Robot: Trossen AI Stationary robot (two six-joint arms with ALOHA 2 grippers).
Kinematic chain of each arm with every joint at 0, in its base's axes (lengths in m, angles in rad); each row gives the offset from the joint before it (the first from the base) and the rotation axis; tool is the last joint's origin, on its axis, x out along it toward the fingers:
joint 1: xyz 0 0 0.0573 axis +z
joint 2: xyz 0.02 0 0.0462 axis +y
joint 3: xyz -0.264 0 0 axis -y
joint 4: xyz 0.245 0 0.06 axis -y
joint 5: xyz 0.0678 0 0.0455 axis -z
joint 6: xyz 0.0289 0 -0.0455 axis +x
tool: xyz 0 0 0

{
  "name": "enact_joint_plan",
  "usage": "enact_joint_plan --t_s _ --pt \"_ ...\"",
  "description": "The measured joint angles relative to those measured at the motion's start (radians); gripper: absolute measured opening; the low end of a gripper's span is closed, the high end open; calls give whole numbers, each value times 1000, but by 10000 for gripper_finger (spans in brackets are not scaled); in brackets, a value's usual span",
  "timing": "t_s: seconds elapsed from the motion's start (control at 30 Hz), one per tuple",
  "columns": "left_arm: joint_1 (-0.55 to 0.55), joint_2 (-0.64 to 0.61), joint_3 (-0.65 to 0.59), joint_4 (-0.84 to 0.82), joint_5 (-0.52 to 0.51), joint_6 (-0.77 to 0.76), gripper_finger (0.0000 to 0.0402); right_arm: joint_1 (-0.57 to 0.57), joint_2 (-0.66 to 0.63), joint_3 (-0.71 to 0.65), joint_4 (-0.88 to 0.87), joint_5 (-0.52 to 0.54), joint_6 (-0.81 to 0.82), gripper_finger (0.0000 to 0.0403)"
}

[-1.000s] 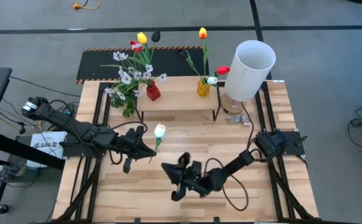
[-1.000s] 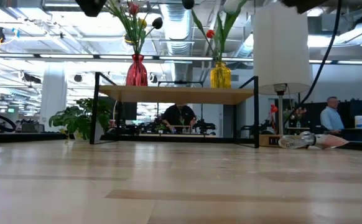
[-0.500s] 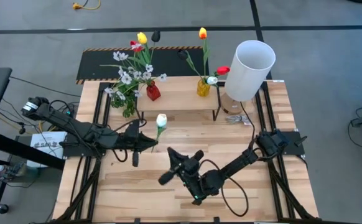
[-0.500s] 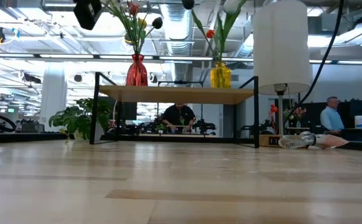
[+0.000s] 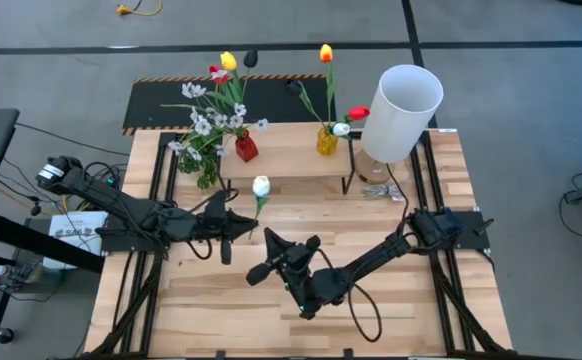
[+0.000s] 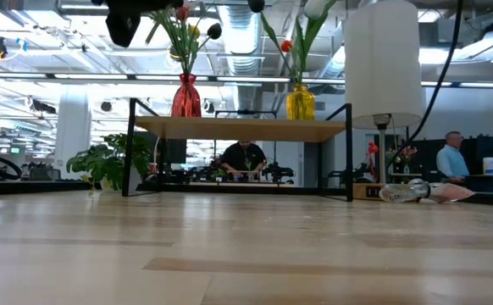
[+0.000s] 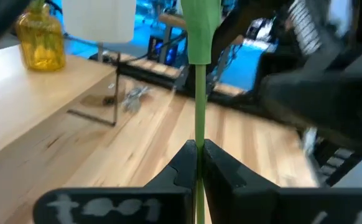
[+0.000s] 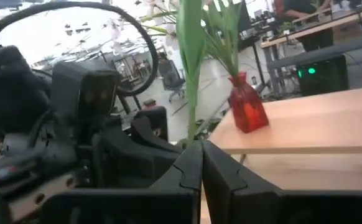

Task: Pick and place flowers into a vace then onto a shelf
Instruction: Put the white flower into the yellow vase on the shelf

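Since a second ago, the white tulip point(image 5: 260, 186) is carried farther from the near edge, toward the shelf point(image 5: 286, 162), and the right gripper point(image 5: 258, 271) is swung leftward, closer to the left arm. The left gripper point(image 5: 245, 228) is held above the slatted tabletop point(image 5: 411, 310), left of centre, its fingers closed on the tulip's green stem point(image 7: 199, 93); the stem is seen pinched between the two dark fingertips point(image 7: 182, 167) in the left wrist view, and the white head is raised just short of the shelf's near edge. The right gripper is kept clear of the table, just near and right of the left one, with its fingers pressed together on nothing. On the shelf are stood a red vase point(image 5: 245, 148) at the left, filled with tulips and white blossom sprays, and a yellow vase point(image 5: 327, 140) at the right, holding an orange tulip point(image 5: 325, 53). A white cylindrical lampshade point(image 5: 401, 98) is seen right of the shelf.
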Motion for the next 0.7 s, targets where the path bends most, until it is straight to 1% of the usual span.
enact_joint_plan --t_s 0.1,0.17,0.27,0.47,0.63,0.7 --pt "2 20 2 29 6 -19 0 -9 0 0 -1 -53 2 10" --pt "2 40 2 27 8 -21 0 -13 0 0 -1 -64 10 28" --pt "-1 68 2 38 9 -28 0 -13 0 0 0 -44 10 65" --pt "-21 113 1 142 9 9 0 -15 0 0 -34 23 10 138" --pt "-26 113 1 144 8 33 0 -21 0 0 -72 26 10 178" --pt "-25 113 1 149 32 42 0 -24 0 0 -73 24 10 187"
